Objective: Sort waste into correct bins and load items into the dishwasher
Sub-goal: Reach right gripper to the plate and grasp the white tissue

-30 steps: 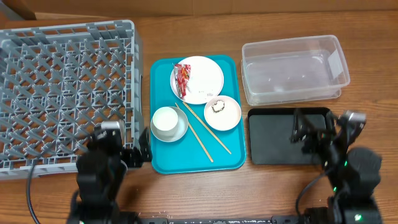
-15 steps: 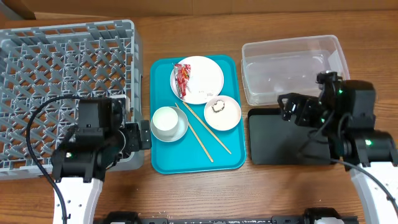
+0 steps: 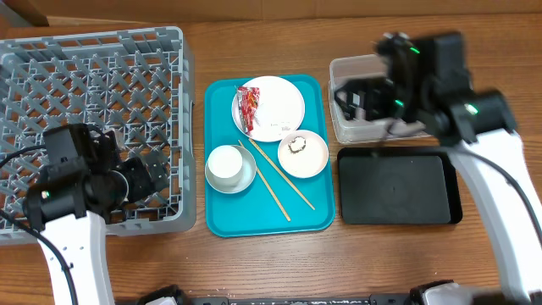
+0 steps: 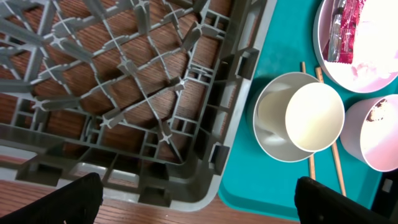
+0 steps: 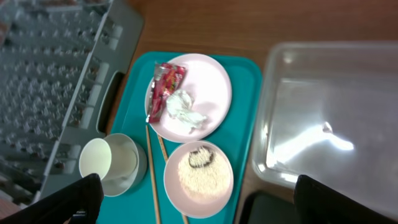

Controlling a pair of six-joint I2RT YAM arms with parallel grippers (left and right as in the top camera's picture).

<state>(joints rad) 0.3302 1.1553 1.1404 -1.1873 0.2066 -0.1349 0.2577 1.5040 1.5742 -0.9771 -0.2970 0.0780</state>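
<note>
A white plate (image 3: 275, 106) on the teal tray holds a red snack wrapper (image 3: 248, 108) and, in the right wrist view, a crumpled silvery-white wrapper (image 5: 186, 107). A pink bowl (image 3: 303, 153) holds rice grains (image 5: 198, 179) and a brown lump (image 5: 200, 158). A white cup (image 3: 225, 164) sits in a grey bowl (image 3: 246, 178). Two chopsticks (image 3: 275, 180) lie beside them. My left gripper (image 3: 144, 174) is open and empty over the grey rack's (image 3: 102, 38) front right corner. My right gripper (image 3: 356, 100) is open and empty over the clear tub (image 3: 340, 127). The black tray (image 3: 398, 186) lies in front of the tub.
The teal tray (image 3: 254, 216) sits between the rack and the two bins. The left wrist view shows the rack wall (image 4: 205, 124) right beside the cup (image 4: 314, 117). Bare wooden table runs along the front edge.
Both arms rose from the table's front edge. The left gripper moved left over the rack's corner. The right gripper moved back and left over the clear tub.
</note>
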